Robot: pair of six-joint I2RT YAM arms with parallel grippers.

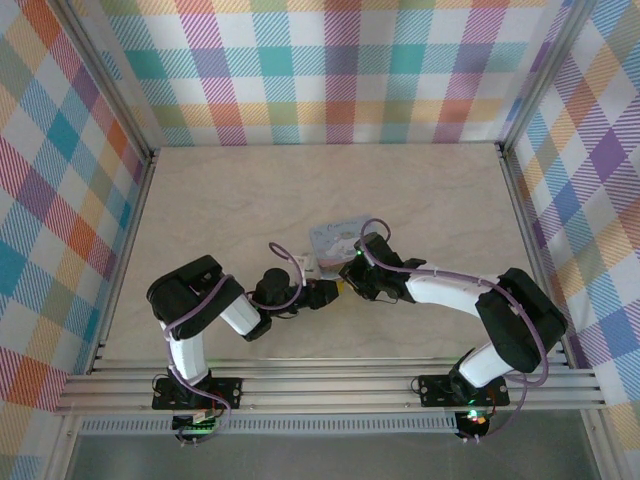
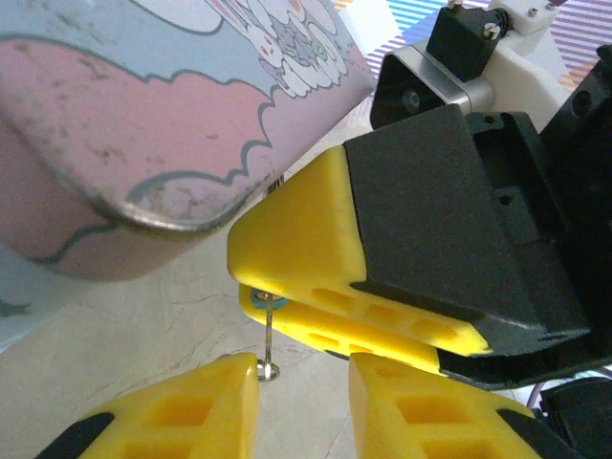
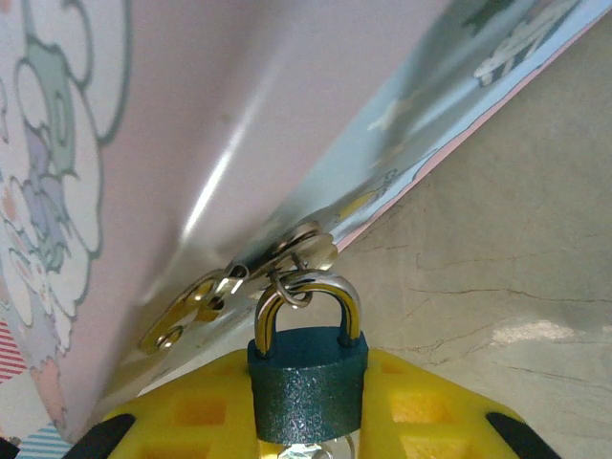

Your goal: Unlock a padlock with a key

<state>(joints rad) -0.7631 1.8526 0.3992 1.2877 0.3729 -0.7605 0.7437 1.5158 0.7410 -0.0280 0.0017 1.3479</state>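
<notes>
1. The right tool clamps its yellow fingers on the body of a small dark blue-green textured metal padlock. The padlock's bright steel shackle hangs through the brass-coloured hasp of a pale blue and pink cartoon-printed tin box on the marbled beige bench.
2. A thin pale metal key juts from the padlock's underside. The left tool, jaws narrowly apart and empty, hovers just beside the key's ringed end.
3. The padlock looks light, rigid and free to swing on the hasp, so a grip on its body suits it. The key seems slender, slippery and easily bent, and is best pinched at its ringed head.
</notes>
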